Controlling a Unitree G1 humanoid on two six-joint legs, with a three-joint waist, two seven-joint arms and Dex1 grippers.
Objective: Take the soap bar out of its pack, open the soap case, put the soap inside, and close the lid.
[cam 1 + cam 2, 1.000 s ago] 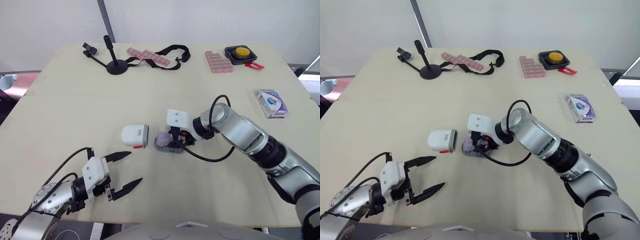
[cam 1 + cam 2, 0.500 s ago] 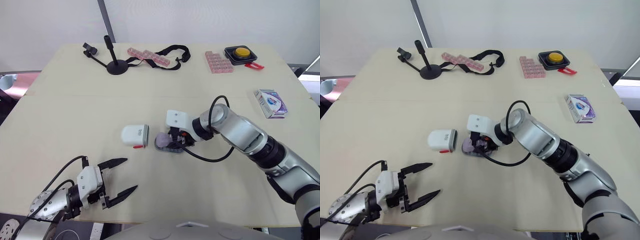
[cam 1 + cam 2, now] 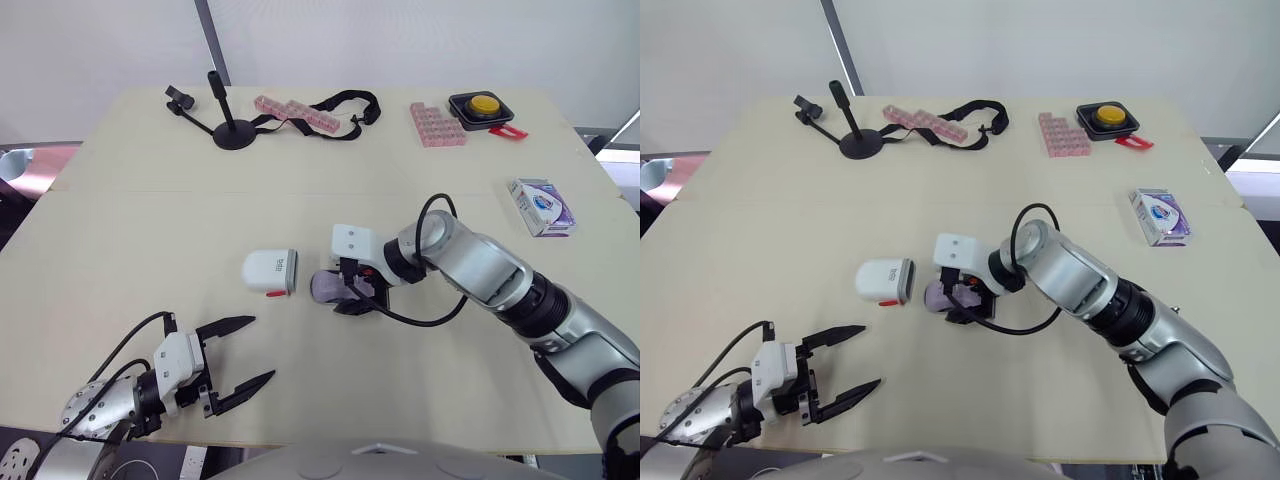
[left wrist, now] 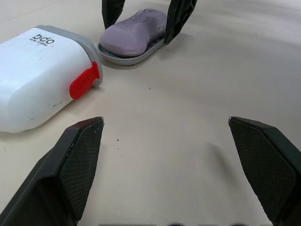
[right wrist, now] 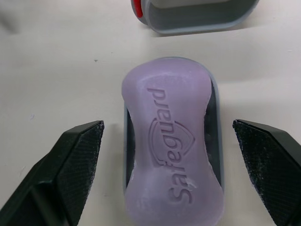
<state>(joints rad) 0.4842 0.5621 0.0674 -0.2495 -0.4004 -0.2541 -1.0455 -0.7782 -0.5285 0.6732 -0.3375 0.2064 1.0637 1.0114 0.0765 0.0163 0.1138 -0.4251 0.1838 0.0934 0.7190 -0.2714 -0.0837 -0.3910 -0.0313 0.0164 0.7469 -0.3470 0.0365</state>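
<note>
the right gripper [image 5: 167, 129] is spread wide, with 1 black finger on each side of the soap [image 5: 167, 155] and a strip of bare table [image 5: 61, 70] showing between each pad and the bar, so it holds nothing. we cannot tell whether its tips touch the table.

the purple soap lies between those fingers on the grey tray [image 4: 123, 59]. its stamped brand faces up. the end nearest the wrist is cut off by the frame. from the head, the gripper's white body and cable hide part of the tray, but much of the purple soap shows.

just beyond the right fingertips lies the white lid [image 3: 270, 270], on its side with its open mouth toward the soap and apart from the tray. its red latch [image 4: 83, 84] sits at the rim. the right wrist view cuts the lid off, so only part of the rim shows.

the left gripper [image 3: 262, 348] hangs open and empty, well short of the lid. the pack [image 3: 541, 206] lies far behind the right arm, its open or closed state hard to make out.
</note>
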